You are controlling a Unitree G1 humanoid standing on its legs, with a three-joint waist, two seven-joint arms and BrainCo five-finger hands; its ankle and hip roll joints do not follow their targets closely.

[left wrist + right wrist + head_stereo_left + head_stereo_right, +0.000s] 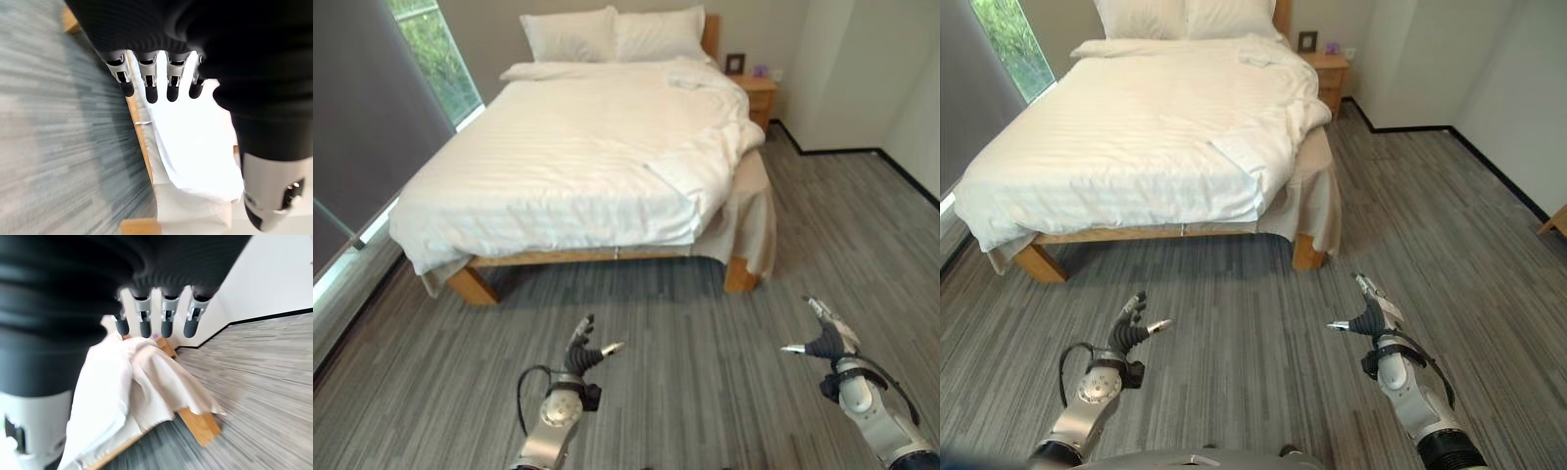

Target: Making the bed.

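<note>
Bed (607, 147) stands ahead w/ white duvet (578, 166) rumpled and folded back at its right side, two pillows (612, 34) at the headboard. Left hand (582, 352) and right hand (824, 338) hover over the floor (685, 382), well apart from the bed, fingers spread, holding nothing.

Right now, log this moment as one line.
stage: approach | left robot hand: open, empty | right robot hand: open, empty | duvet: rumpled at right corner | pillows: at headboard

Head stereo pair looking down at bed (587, 147) from its foot, wrist cameras close, sharing its corner
</note>
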